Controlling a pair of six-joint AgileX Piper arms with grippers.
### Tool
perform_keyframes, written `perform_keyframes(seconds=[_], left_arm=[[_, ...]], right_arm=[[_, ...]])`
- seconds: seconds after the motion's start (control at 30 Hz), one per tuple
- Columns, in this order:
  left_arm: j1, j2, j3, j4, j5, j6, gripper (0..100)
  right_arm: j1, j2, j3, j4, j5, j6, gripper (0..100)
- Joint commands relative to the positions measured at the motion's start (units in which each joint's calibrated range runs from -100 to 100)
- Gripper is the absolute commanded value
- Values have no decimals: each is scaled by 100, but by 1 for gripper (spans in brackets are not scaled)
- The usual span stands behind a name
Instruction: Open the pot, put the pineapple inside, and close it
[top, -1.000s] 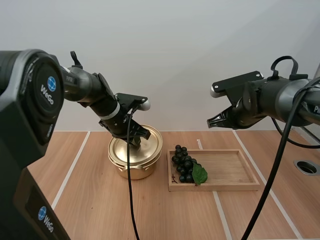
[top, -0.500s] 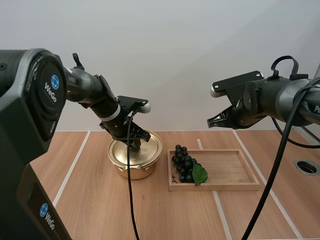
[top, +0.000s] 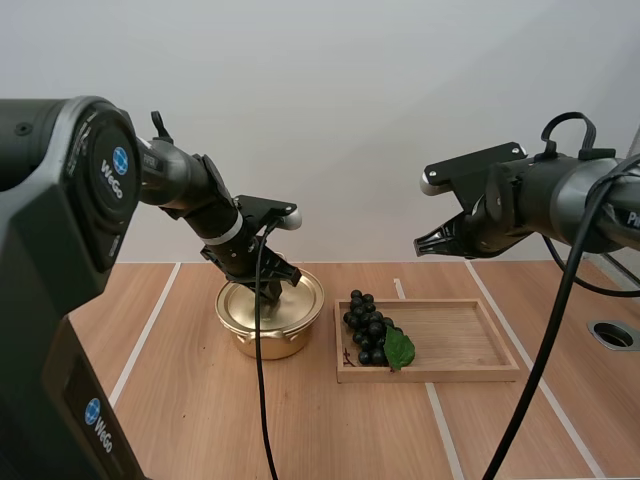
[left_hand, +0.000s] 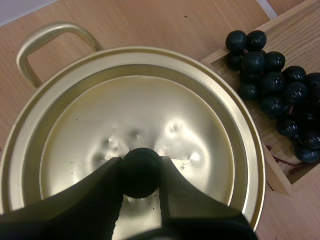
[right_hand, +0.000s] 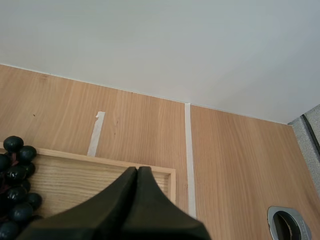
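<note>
- High view: lid (top: 300, 302) is seated on pot (top: 262, 340); grapes (top: 368, 328) are found at its 3 o'clock, in tray (top: 450, 335).
- Left wrist view: lid knob (left_hand: 141, 176) is pinched by left gripper (left_hand: 141, 165).
- Right wrist view: right gripper (right_hand: 137, 171) is pressed together, empty, above tray.

Left gripper (left_hand: 141, 171) low over the pot (top: 262, 340), fingertips pinching its lid knob (left_hand: 140, 176), right gripper (top: 428, 243) closed, raised well right of the pot

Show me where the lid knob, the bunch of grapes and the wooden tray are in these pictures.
lid knob (left_hand: 141, 172): left wrist view, the black top of the knob.
bunch of grapes (top: 367, 327): high view, a grape at the bunch's middle.
wooden tray (top: 455, 340): high view, its bare floor.
</note>
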Motion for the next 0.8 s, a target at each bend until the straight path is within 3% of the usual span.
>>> perform_keyframes(seconds=[0.0,0.13,0.23,0.33,0.47,0.77], left_arm=[[-3,131,53,48,-32,38,0],[-3,131,53,48,-186,59,0],[-3,131,53,48,-206,98,15],[-3,131,53,48,-206,125,43],[-3,119,-6,48,-206,125,100],[-3,-510,-748,48,451,91,100]], right_arm=[[-22,-50,16,-14,-103,62,0],[-22,-50,16,-14,-103,62,0],[-22,-50,16,-14,-103,62,0],[-22,-50,16,-39,-103,62,0],[-22,-50,16,-52,-103,62,0],[-22,-50,16,-52,-103,62,0]])
